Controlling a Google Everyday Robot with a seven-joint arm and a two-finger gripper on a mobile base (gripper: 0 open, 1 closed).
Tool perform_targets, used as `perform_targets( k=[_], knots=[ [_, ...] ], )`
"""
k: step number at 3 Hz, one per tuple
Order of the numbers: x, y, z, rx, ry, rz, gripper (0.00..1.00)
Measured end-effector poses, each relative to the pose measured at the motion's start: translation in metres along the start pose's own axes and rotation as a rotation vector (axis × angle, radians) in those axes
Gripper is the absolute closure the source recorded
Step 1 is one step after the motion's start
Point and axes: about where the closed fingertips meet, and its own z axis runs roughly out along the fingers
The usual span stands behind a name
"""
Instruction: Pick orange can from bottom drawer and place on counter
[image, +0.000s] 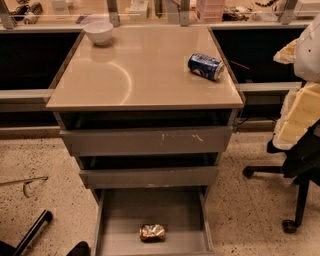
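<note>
The orange can (152, 232) is a dented, shiny orange-gold and silver can. It lies on its side on the floor of the open bottom drawer (120, 215), near the drawer's front edge and about at its middle. The drawer is pulled out at the bottom of the grey cabinet. The glossy beige counter (145, 75) tops the cabinet. My gripper shows at the right edge of the camera view, well above and to the right of the can.
A blue and white can (205, 66) lies on its side at the counter's right edge. A white bowl (98, 32) stands at its back left corner. A black chair (300, 145) stands to the right. Dark parts (31, 232) lie at the lower left floor.
</note>
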Motion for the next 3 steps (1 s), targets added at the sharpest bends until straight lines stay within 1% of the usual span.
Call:
perform_targets(
  k=[1, 2, 3],
  knots=[
    [0.0, 0.0, 0.0, 0.0, 0.0, 0.0, 0.0],
    [0.006, 0.019, 0.032, -0.052, 0.002, 0.007, 0.0],
    [0.0, 0.055, 0.092, -0.1, -0.036, 0.002, 0.0]
  ],
)
